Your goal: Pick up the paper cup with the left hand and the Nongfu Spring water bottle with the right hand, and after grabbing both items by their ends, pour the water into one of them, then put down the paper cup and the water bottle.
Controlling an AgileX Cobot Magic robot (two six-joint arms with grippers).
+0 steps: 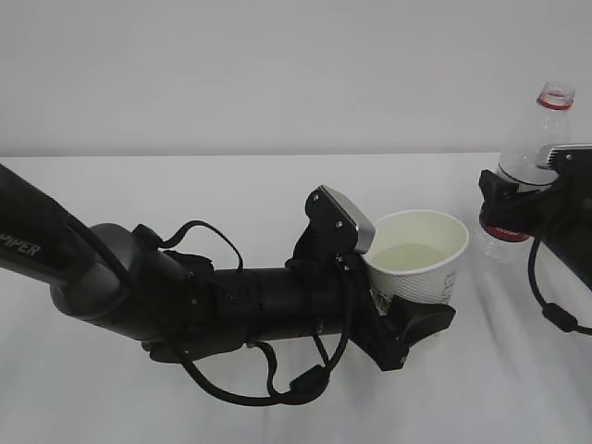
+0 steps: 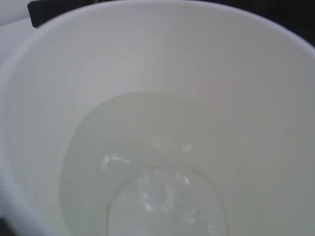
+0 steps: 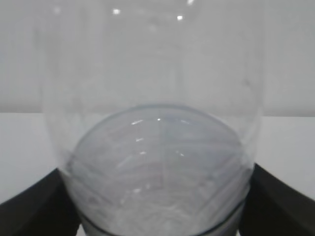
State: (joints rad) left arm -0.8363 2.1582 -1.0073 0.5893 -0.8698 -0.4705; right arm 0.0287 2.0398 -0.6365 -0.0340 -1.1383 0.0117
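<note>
My left hand [image 1: 400,314] on a thick black arm lettered in white, looped black cables, grey-topped block [image 1: 344,220] with screws, my right hand [image 1: 518,199] black, trailing one cable

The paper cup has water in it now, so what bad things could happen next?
1. The paper cup looks tilted in the left gripper, with water inside. If it is set down tilted or let go too early, it may spill.
2. The Nongfu Spring water bottle has no cap and stands upright between the right gripper's jaws. A bump as that gripper pulls away might tip it; whether water remains inside is unclear.
</note>
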